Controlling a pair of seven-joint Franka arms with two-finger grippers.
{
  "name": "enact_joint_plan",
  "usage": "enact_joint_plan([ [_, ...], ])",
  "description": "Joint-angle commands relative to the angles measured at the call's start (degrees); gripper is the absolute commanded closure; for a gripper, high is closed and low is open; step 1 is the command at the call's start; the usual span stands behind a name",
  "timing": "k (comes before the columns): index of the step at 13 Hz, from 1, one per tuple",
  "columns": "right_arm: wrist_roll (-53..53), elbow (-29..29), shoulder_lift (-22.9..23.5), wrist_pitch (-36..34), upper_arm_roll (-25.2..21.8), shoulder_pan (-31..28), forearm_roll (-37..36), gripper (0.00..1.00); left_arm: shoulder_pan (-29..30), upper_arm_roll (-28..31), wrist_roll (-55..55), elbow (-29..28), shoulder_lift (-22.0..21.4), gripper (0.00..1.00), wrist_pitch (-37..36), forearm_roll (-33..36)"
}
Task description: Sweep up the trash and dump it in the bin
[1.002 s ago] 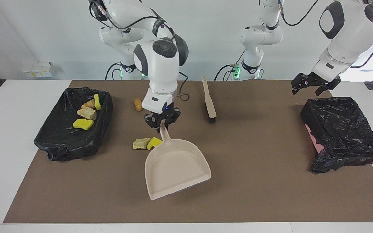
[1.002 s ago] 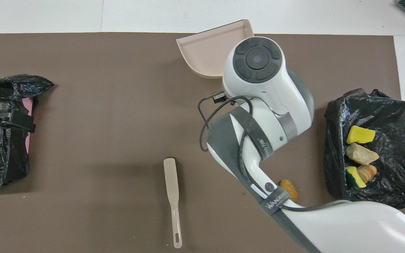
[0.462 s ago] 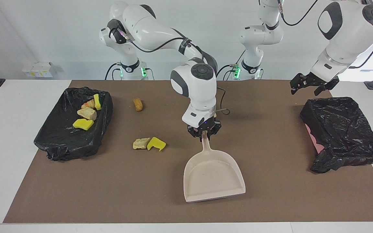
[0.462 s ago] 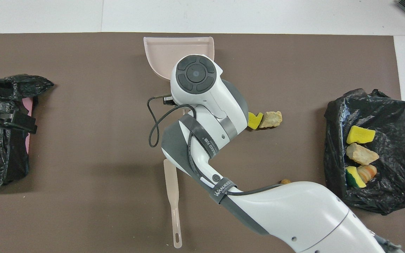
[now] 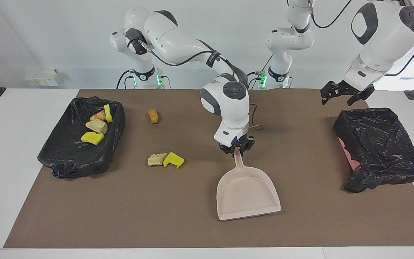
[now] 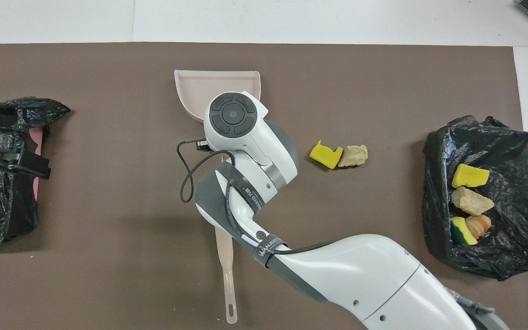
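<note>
Over the last second the right gripper [image 5: 237, 148] has carried the dustpan [image 5: 247, 194] away from the loose trash toward the middle of the table, its fingers clamped on the pan's handle. The pan is empty and now sits farther from the robots than the brush [image 6: 225, 270] (whose head is hidden under the right arm in the overhead view). This suggests the pan is being parked or re-aimed after a dump, since four scraps already lie in the bin [image 5: 67, 158] at the right arm's end.

Three pieces of trash remain on the mat: a yellow sponge chunk [image 5: 173, 159] touching a beige lump [image 5: 156, 159], and a brown nugget [image 5: 153, 116] nearer to the robots. The sponge and lump lie between the held pan and the filled bin, well apart from the pan's rim, and the pan's mouth faces away from them.

The left gripper [image 5: 340, 93] waits over the table beside the second bin [image 5: 383, 147], its fingers spread with nothing between them.
</note>
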Motion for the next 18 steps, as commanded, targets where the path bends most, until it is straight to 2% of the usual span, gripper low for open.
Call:
enact_joint_plan([
  [1,0.36,-1.81,-1.77,-3.72,0.42,-0.80,0.58,0.33,-0.44,0.25,0.24,-5.00,-3.54,0.00,2.79,0.22],
  [2,0.36,-1.72,-2.03,-6.53,0.42,-0.72,0.58,0.28,-0.44,0.17,0.24,-6.23,-4.07,0.00,3.58,0.22],
  [3,0.53,-1.72,-3.34,-8.73,0.42,-0.63,1.19,0.19,-0.44,0.17,0.24,-6.86,-4.42,0.00,4.02,0.22],
  [4,0.45,-1.81,-5.70,-9.97,0.50,-0.98,1.71,0.13,-0.44,0.17,0.33,-7.04,-4.51,0.00,4.63,0.22],
  [6,0.53,-4.25,-10.80,-15.14,0.68,-0.64,1.81,0.10,-0.44,0.17,0.51,-7.30,-4.08,0.00,7.88,0.22],
  [8,0.45,-12.13,-19.30,-17.62,2.07,-0.10,1.98,0.05,-0.53,0.17,-0.28,-7.74,-3.02,0.00,10.42,-0.05],
  [10,0.45,-22.85,-29.50,-18.69,3.84,-0.02,6.00,0.04,-0.70,0.17,-1.86,-7.57,-1.01,0.00,13.59,-2.94],
  [14,0.01,-43.42,-41.39,-9.05,4.19,3.93,11.38,0.05,-6.48,0.17,-9.58,-4.67,5.05,0.00,17.99,-2.86],
  [15,0.53,-45.99,-41.50,-4.84,4.20,7.16,11.65,0.05,-8.07,0.17,-11.43,-4.58,5.94,0.00,19.48,-2.60],
  [18,0.97,-50.05,-41.24,-1.82,4.20,8.68,11.48,0.06,-12.29,0.17,-16.34,-4.58,8.92,0.00,21.68,-1.98],
])
